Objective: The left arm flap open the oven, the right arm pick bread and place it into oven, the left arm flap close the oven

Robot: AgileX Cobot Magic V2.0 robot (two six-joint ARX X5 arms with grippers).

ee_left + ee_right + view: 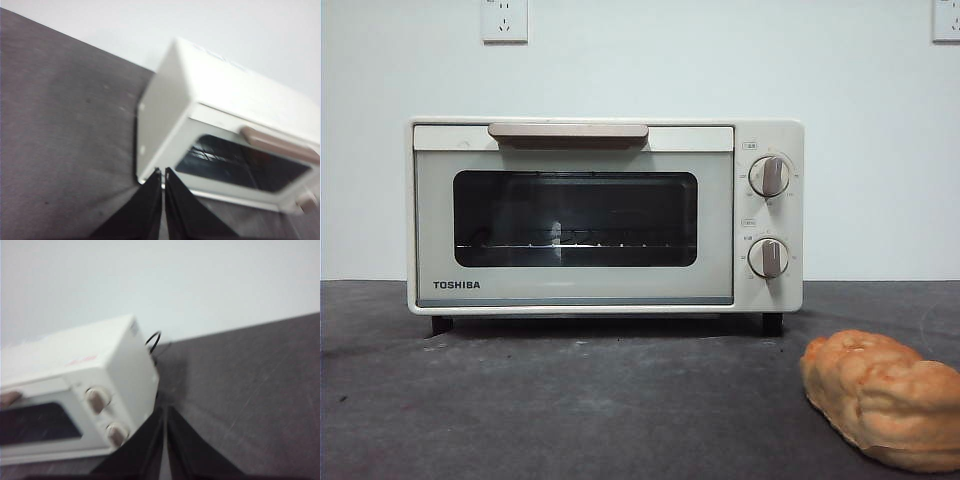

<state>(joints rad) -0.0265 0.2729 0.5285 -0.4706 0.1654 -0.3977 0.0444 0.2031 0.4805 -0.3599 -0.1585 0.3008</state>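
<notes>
The cream-white TOSHIBA oven [605,215] stands at the back of the dark table with its glass door shut and its beige handle [568,132] at the top. The golden-orange bread [885,398] lies on the table at the front right. No arm shows in the front view. My left gripper [163,172] is shut and empty, held above the table off the oven's [210,115] left front corner. My right gripper [165,410] is shut and empty, held off the oven's [80,390] right side near the knobs [97,399]. The bread is out of both wrist views.
The dark grey table [570,400] stretches in front of the oven. A white wall with two sockets [504,20] stands behind. A black cable [154,342] loops behind the oven's right rear corner.
</notes>
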